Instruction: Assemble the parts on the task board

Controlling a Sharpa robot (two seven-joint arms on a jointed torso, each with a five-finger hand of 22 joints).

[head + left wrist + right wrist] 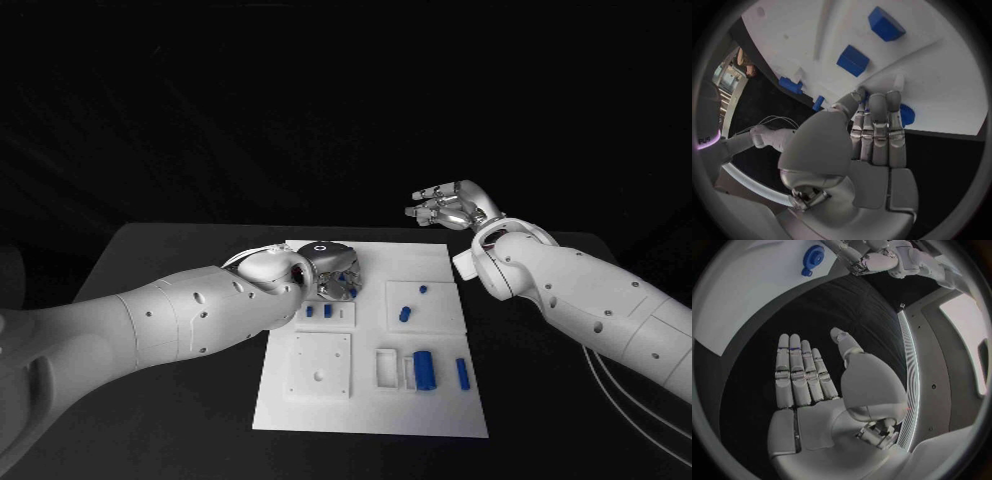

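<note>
**My left hand at the far edge of the task board, my right hand lifted clear**

I am at a black table (pixel 173 250) with the white task board (pixel 372 410) lying in front of me. My left hand (pixel 326 268) reaches over the board's far left part, palm down, fingers (pixel 878 131) bent and close together with their tips touching the board's surface. They press beside a round blue part (pixel 906 114) at the board's edge; I cannot tell whether I am gripping it (my fingers cover most of it).

My right hand (pixel 450 208) hangs in the air beyond the board's far right corner, well apart from it, fingers loosely curled and holding nothing.

On the board, 2 small blue parts (pixel 317 311) stand just beside my left hand. Another small blue part (pixel 407 314) lies on a raised white square near the middle. Toward the near edge, a thick blue cylinder (pixel 426 369) lies beside a thin blue bar (pixel 462 373).
</note>
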